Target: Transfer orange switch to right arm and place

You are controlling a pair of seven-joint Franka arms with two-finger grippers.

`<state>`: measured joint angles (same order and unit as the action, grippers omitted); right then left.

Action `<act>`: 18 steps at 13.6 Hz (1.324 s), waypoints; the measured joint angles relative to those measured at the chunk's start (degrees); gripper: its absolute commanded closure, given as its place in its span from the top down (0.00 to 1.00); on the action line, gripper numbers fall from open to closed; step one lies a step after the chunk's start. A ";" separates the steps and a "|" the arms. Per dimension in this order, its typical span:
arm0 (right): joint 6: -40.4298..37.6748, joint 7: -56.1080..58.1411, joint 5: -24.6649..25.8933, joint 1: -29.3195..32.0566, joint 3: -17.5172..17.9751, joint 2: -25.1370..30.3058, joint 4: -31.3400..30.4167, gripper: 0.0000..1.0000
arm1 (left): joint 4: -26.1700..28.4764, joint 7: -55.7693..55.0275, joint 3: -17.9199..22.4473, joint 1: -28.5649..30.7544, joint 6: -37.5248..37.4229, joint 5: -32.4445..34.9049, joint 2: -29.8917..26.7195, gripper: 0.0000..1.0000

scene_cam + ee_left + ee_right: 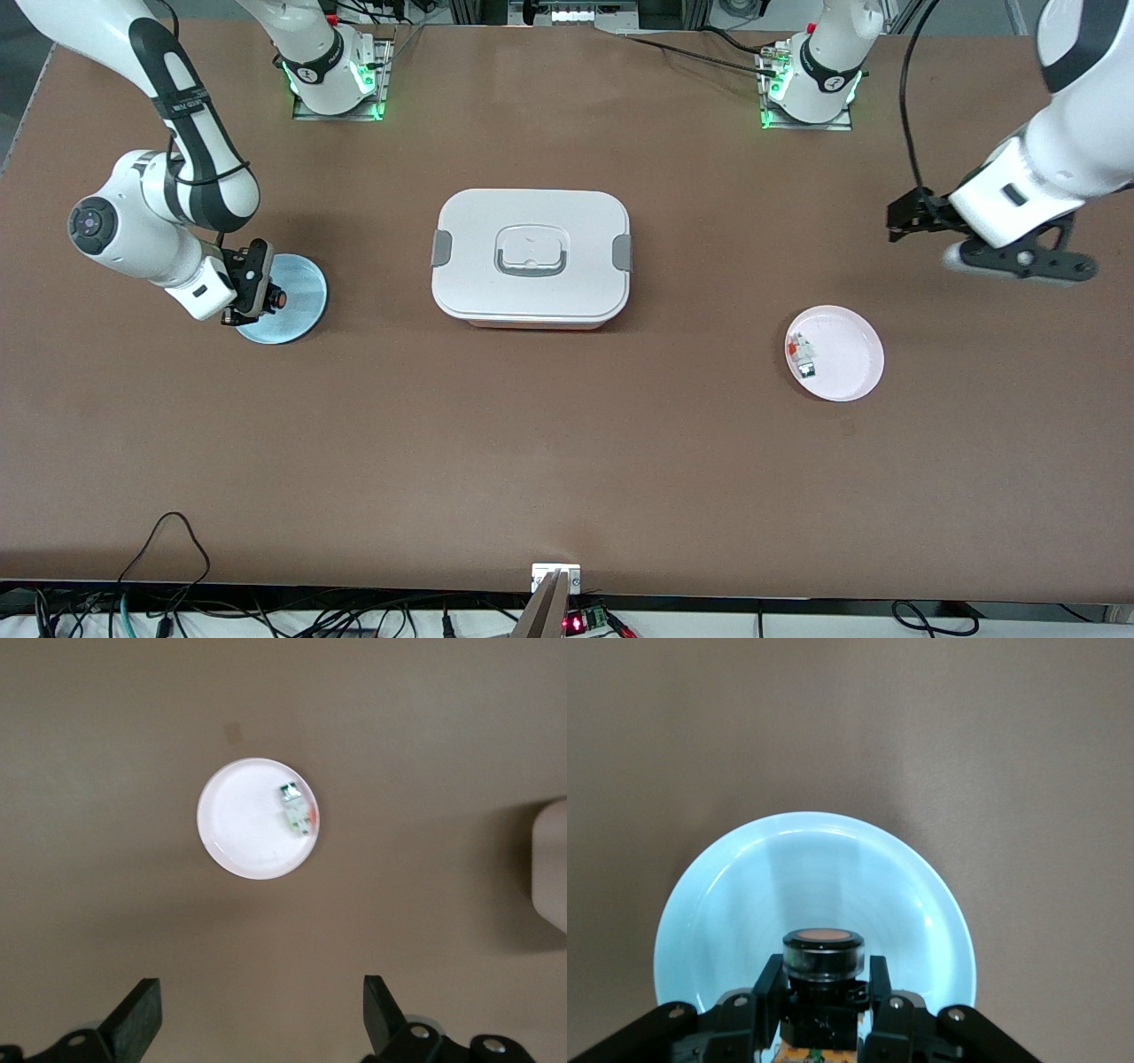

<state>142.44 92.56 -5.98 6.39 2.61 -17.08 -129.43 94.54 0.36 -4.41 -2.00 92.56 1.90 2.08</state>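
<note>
My right gripper point(266, 299) is shut on the orange switch point(277, 299), a small black part with an orange end, and holds it just above the light blue plate point(297, 279) at the right arm's end of the table. In the right wrist view the switch point(822, 961) sits between the two fingers point(767, 985) with its orange end in view. My left gripper point(1019, 261) is open and empty, raised over the table at the left arm's end. Its fingertips point(142, 1010) stand wide apart above bare table.
A white lidded box point(532, 257) with grey latches stands mid-table. A pink plate point(842, 354) with small white, red and green pieces point(802, 356) lies toward the left arm's end, nearer the front camera; it also shows in the left wrist view point(244, 828).
</note>
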 measured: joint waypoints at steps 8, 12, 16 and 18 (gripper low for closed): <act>3.41 0.05 0.00 -0.41 0.53 -3.37 -1.32 1.00 | 6.32 -1.72 2.74 0.34 3.84 -0.06 -4.06 1.00; -2.20 -4.11 -0.11 -0.46 0.58 -0.59 3.15 1.00 | -0.05 -1.75 2.72 0.10 -3.17 -0.36 -3.88 1.00; -15.95 -19.18 -0.11 -1.08 0.70 4.84 10.98 1.00 | -0.52 -2.17 2.75 0.13 -4.76 -0.36 -2.74 1.00; -20.11 -27.86 -0.10 -1.27 0.71 7.43 13.98 1.00 | -0.70 -2.40 2.74 0.12 -4.76 -0.36 -2.04 1.00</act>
<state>122.33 64.70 -6.07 5.12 3.32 -9.65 -115.45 93.84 -2.04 -1.67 -1.88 87.80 1.54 0.04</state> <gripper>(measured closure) 0.000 0.000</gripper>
